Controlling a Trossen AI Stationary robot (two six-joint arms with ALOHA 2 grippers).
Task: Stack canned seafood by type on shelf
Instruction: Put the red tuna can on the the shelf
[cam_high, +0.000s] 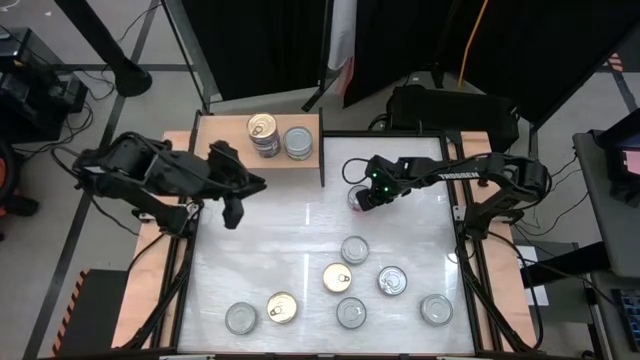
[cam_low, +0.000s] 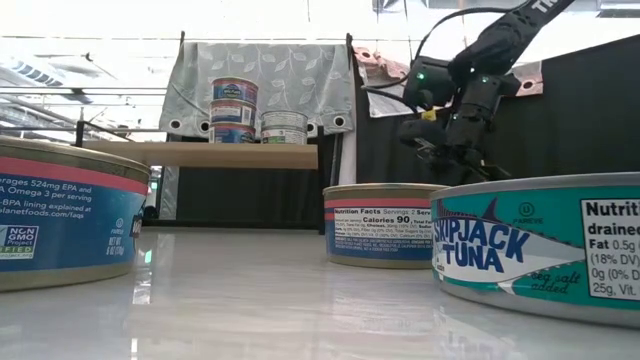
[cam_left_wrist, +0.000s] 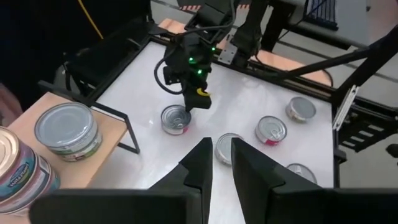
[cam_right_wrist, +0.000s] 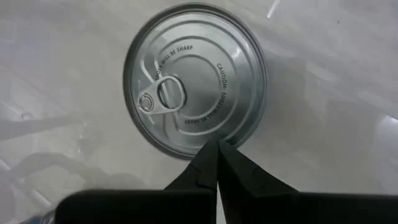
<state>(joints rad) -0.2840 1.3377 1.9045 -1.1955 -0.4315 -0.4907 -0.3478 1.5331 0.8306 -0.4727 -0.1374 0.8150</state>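
Observation:
The shelf (cam_high: 225, 150) stands at the table's far left. On it are a stack of blue-labelled cans (cam_low: 234, 110) with a gold lid (cam_high: 264, 133) and, beside it, a silver-lidded can (cam_high: 298, 142). One silver-lidded can (cam_right_wrist: 193, 81) stands flat on the white table right of the shelf. My right gripper (cam_right_wrist: 217, 148) is shut just above that can's rim. Several more cans (cam_high: 354, 249) stand nearer the front edge. My left gripper (cam_left_wrist: 220, 149) hovers in front of the shelf, its fingers a narrow gap apart with nothing between them. My right gripper points steeply down with its shut fingertips (cam_right_wrist: 208, 155) over the can's rim (cam_right_wrist: 205, 138), on the side away from the pull tab. I cannot tell whether they touch it. The can stands flat on the table, lid up.
A thin, open black frame stands at the shelf's right end, close to the lone can. Gold-lidded cans (cam_high: 337, 278) (cam_high: 282, 308) sit among silver ones (cam_high: 393, 281) near the front. Bare white table lies between the shelf and these cans.

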